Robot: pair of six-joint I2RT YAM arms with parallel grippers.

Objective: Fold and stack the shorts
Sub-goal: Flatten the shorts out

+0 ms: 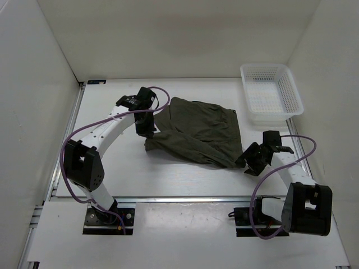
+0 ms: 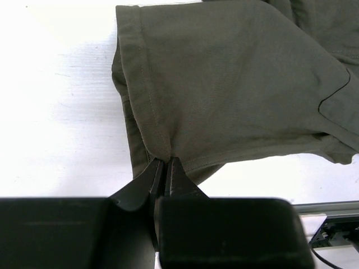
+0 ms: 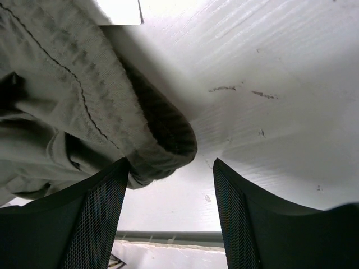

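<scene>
Olive shorts (image 1: 196, 131) lie crumpled on the table (image 1: 168, 179), one edge pinched.
The left gripper (image 2: 164, 168) clamps the hem. The right gripper (image 3: 169, 168) gapes beside the rolled waistband corner, contact unclear.

Shorts (image 1: 196, 131): matt woven cloth, fine twill, stitched hems noted. Basket (image 1: 275, 116): white plastic lattice. Table (image 3: 269, 67): white, matt, faint scuffs recorded. Right gripper (image 3: 171, 165) pads (image 3: 95, 224): black, mesh texture observed.
</scene>
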